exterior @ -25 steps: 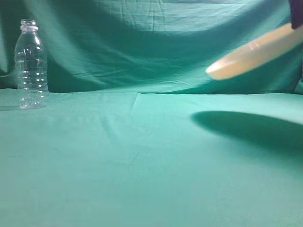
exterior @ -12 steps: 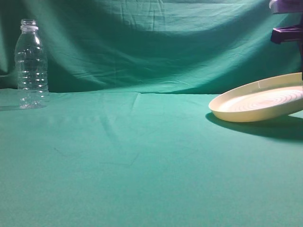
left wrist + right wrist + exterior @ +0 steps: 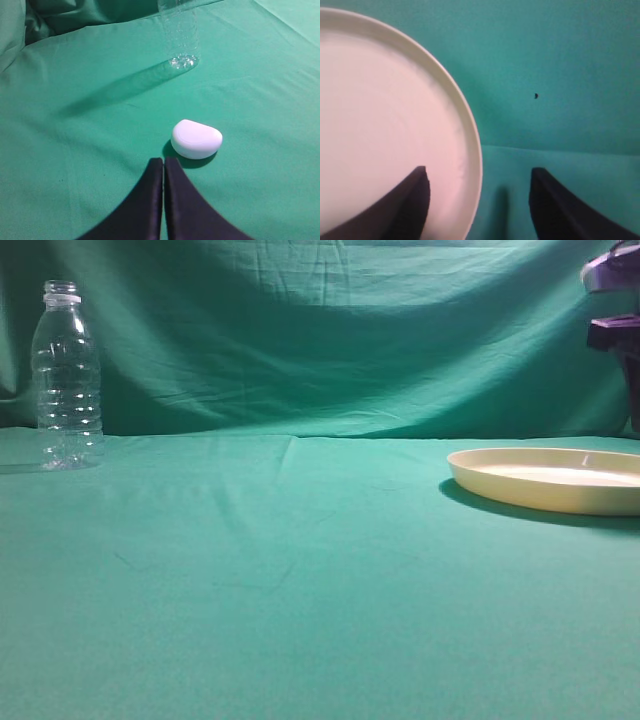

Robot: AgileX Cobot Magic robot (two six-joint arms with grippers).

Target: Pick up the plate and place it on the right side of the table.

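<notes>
You are seeing the plate (image 3: 560, 478) lying flat near the table's (image 3: 300, 570) right edge, seemingly delivered. Your right gripper (image 3: 479, 192) is hanging above its rim, fingers spread, gripping nothing. Your left gripper (image 3: 163, 172) is idling, fingers pressed together.

The round cream plastic plate (image 3: 552, 480), previously tilted in the air, now lies flat near the right edge of the teal cloth-draped table (image 3: 300, 570); the right gripper (image 3: 477, 200), jaws apart, sits above its rim.
</notes>
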